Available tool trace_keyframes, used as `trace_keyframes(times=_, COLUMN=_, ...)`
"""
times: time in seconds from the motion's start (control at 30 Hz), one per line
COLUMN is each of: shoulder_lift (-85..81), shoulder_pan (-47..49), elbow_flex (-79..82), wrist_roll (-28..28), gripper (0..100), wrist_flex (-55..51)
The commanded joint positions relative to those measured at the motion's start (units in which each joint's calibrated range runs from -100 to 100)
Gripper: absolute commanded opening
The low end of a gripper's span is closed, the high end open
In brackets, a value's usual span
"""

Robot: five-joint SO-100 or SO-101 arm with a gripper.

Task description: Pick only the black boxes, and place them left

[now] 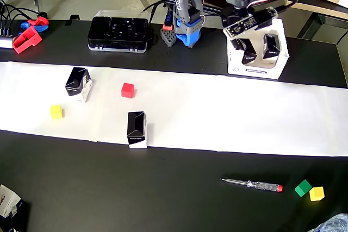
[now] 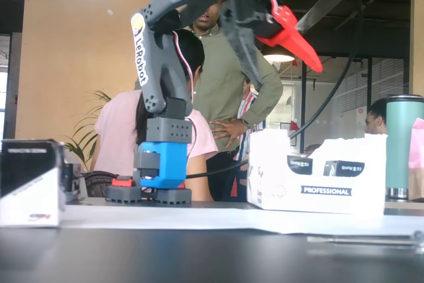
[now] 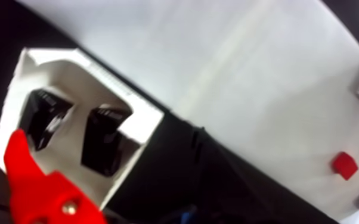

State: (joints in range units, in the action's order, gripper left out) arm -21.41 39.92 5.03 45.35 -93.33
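Legible markings: "LeRobot" on the arm's upper link [image 2: 138,48], upper left; "PROFESSIONAL" on the white carton [image 2: 326,191], lower right.

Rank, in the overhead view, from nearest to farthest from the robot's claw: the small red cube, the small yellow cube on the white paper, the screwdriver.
From the gripper:
1. Small red cube, left on the paper.
2. Screwdriver, bottom right on the black table.
3. Small yellow cube, far left on the paper.
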Motion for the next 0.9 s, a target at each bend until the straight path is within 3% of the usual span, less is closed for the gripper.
trace_keyframes(times=0.0, shoulder_lift=-2.7, shoulder_pan=-13.5, elbow_flex=-4.7, wrist_roll=5.1, gripper=53, wrist_flex=4.0)
trace_keyframes(times=0.27, shoulder_lift=8.7, shoulder_pan=-27.3, elbow_flex=-10.6, wrist_roll=8.1, gripper=53, wrist_flex=8.7)
trace_keyframes(times=0.6, shoulder_lift=26.7, shoulder_pan=-35.3, elbow_flex=-32.8, wrist_roll=8.4, gripper=53, wrist_flex=8.7)
trace_keyframes(times=0.87, shoulder_lift=37.5, shoulder_pan=-43.0, elbow_flex=-46.6, wrist_roll=13.2, gripper=53, wrist_flex=8.6)
